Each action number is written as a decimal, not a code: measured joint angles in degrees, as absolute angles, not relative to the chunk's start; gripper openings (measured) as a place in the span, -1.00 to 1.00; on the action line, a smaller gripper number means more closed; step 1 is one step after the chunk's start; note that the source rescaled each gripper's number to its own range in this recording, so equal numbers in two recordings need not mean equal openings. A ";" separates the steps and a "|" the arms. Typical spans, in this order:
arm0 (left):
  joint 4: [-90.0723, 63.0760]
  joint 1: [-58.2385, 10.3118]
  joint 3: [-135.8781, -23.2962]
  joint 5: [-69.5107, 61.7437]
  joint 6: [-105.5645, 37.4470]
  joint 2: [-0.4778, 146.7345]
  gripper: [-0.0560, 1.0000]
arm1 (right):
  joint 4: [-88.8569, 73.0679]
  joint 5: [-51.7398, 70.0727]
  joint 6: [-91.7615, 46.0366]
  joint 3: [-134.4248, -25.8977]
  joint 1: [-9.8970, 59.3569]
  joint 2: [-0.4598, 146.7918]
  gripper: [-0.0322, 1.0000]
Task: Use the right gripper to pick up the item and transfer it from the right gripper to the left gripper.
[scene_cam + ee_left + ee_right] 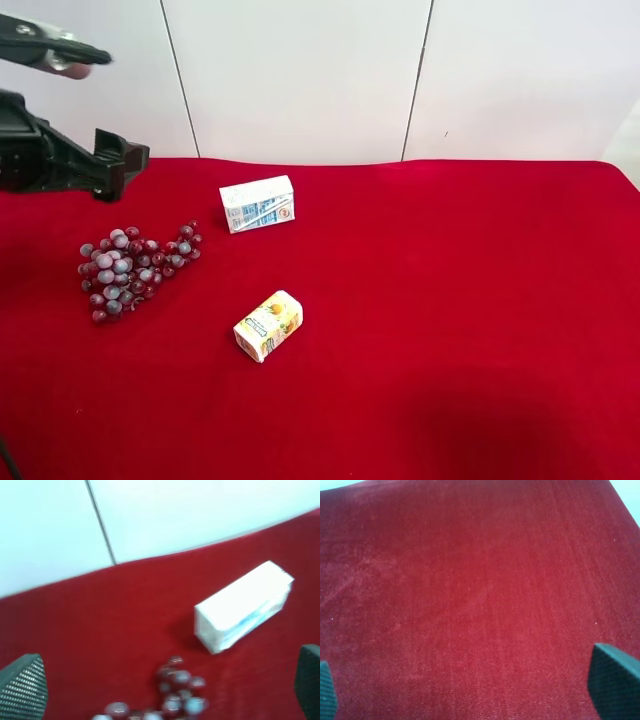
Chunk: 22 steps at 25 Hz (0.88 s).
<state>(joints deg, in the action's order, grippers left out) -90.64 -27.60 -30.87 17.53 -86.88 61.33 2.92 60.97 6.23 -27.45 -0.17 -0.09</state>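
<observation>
At the exterior high view's far left, a black arm (60, 160) is reaching in over the red tabletop (450, 330), with a second dark piece and a pale rounded tip (60, 55) showing above it at the edge. The left wrist view is looking at the grapes and white carton, so this arm is carrying the left end effector (165, 687). Its fingers (25, 690) are standing wide apart at the two sides of that view, released and gripping nothing, hovering above the cloth.

Just below and to the right of the arm, the grapes (128, 268) are lying flat on the tabletop, a loose bunch of dark red and frosty grey-blue berries, wide at the left and tapering toward the upper right. In the left wrist view only the bunch's narrow end (177, 690) is showing, blurred, between the spread fingers.

Right of the grapes and nearer the white wall (300, 70), the white-and-blue carton (257, 204) is lying on its side, apart from the bunch. Below it, toward the near edge, the yellow carton (268, 325) is lying tilted, well apart from both.

The right end effector (480, 690) is appearing only in its own wrist view: two dark fingertips (612, 680) are sitting spread far apart over bare red cloth, released and empty.
</observation>
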 joint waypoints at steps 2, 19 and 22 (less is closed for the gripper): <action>-80.86 -27.00 -30.35 11.84 -75.10 60.74 0.99 | 2.92 60.97 6.23 -27.45 -0.17 -0.09 1.00; -34.33 -2.08 -33.73 -43.23 -29.32 54.69 0.99 | 2.92 60.97 6.23 -27.45 -0.17 -0.09 1.00; -29.65 -0.37 -33.73 -47.30 -28.98 49.54 0.99 | 2.92 60.97 6.23 -27.45 -0.17 -0.09 1.00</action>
